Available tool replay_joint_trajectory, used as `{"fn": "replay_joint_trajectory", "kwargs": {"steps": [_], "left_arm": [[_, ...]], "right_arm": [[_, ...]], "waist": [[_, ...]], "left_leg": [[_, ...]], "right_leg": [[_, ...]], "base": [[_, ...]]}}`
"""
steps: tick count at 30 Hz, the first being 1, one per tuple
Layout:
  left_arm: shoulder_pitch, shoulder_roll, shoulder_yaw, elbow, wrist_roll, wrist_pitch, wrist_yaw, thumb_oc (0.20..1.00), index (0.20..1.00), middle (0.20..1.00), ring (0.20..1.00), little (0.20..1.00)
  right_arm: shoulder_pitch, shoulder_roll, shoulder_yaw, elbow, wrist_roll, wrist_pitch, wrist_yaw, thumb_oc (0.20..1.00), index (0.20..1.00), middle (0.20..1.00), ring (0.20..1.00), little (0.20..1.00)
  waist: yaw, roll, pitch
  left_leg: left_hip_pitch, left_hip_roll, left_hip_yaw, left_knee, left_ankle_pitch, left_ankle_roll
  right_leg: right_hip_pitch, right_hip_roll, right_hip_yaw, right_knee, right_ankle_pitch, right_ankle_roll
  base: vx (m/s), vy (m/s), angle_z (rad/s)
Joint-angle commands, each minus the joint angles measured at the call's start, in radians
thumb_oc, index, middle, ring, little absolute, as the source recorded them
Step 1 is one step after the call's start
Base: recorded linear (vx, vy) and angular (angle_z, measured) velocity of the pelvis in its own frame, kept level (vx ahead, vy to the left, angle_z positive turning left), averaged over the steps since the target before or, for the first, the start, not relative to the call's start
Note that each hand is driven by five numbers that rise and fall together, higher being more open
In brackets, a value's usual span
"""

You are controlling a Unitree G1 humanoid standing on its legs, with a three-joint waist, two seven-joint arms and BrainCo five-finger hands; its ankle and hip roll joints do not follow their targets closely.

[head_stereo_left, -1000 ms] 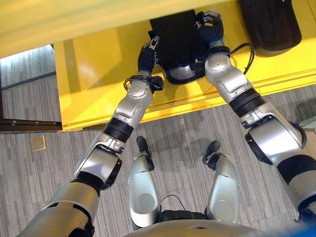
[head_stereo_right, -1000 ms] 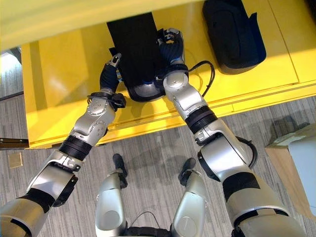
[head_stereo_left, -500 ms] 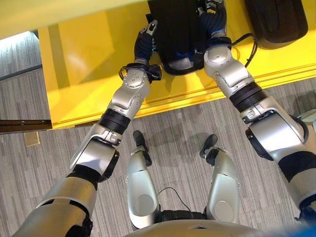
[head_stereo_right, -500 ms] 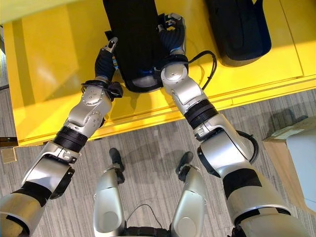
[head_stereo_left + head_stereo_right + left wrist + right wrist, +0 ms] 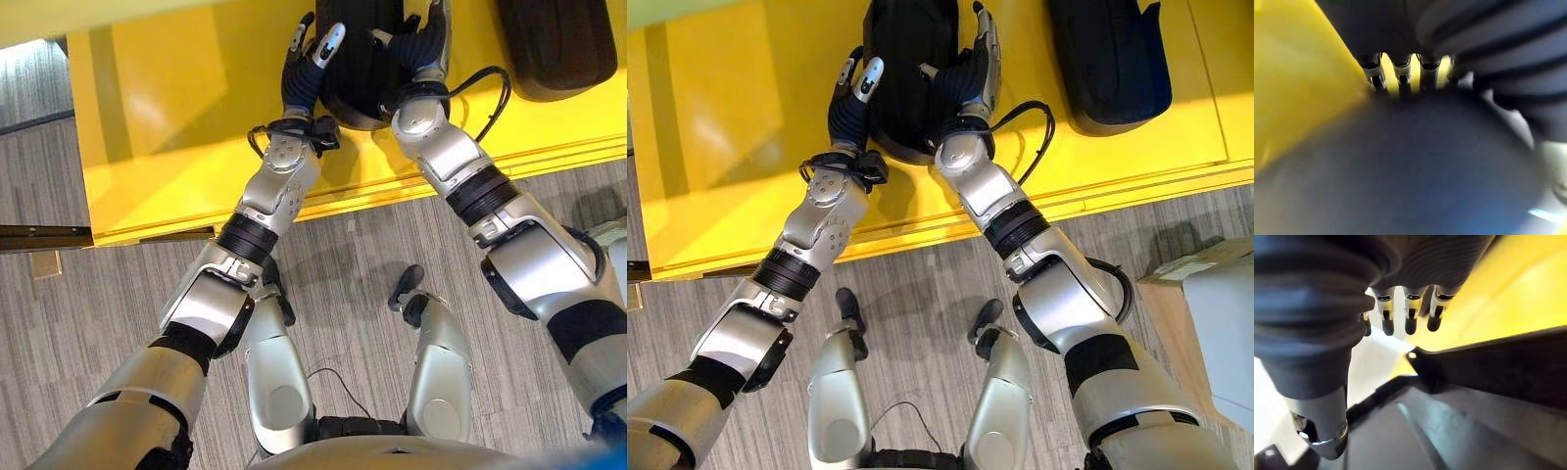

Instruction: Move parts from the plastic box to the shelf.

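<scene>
One glossy yellow shelf [image 5: 176,127] carries two black moulded plastic parts: one well off to the right [image 5: 558,44], one [image 5: 358,59] lying between both hands. The left hand [image 5: 306,73] and right hand [image 5: 423,49] flank it, fingers straight, apart, gripping nothing. A careless withdrawal could drag the part off the front edge.
</scene>
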Motion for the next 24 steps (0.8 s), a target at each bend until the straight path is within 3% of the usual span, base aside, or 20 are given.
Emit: {"fn": "replay_joint_trajectory", "kwargs": {"steps": [1,9,18,24], "left_arm": [[-0.091,-0.009,-0.042,-0.090,0.051,-0.061,0.031,1.000,1.000,1.000,1.000,1.000],[-0.073,0.030,-0.035,-0.090,0.168,-0.003,0.120,1.000,1.000,1.000,1.000,1.000],[0.071,0.084,-0.007,-0.199,0.198,-0.042,0.135,1.000,1.000,1.000,1.000,1.000],[0.155,0.074,-0.007,-0.270,0.143,-0.060,0.087,1.000,1.000,1.000,1.000,1.000]], "right_arm": [[-0.107,0.026,-0.012,-0.040,-0.071,-0.022,-0.061,1.000,1.000,1.000,1.000,1.000],[-0.105,0.009,-0.012,-0.032,-0.125,-0.027,-0.041,1.000,1.000,1.000,1.000,1.000],[-0.051,-0.015,-0.008,-0.074,-0.241,-0.022,-0.021,1.000,1.000,1.000,1.000,1.000],[-0.015,-0.023,-0.017,-0.077,-0.204,-0.007,0.009,1.000,1.000,1.000,1.000,1.000]], "waist": [[0.021,-0.010,-0.021],[0.034,-0.012,-0.021],[0.060,0.003,-0.021],[0.070,0.007,-0.021]], "left_leg": [[-0.014,-0.024,0.078,0.014,-0.036,0.021],[-0.003,-0.032,0.073,0.010,-0.039,0.022],[0.006,-0.045,0.058,0.004,-0.044,0.026],[0.011,-0.049,0.053,-0.001,-0.045,0.027]], "right_leg": [[0.038,0.061,-0.024,0.009,-0.059,0.040],[0.059,0.063,-0.035,0.000,-0.062,0.045],[0.072,0.053,-0.050,0.010,-0.077,0.046],[0.081,0.044,-0.060,0.016,-0.082,0.048]], "base": [[-0.04,-0.016,0.00],[-0.04,-0.032,0.01],[-0.01,-0.007,0.01],[-0.02,-0.009,0.04]]}}
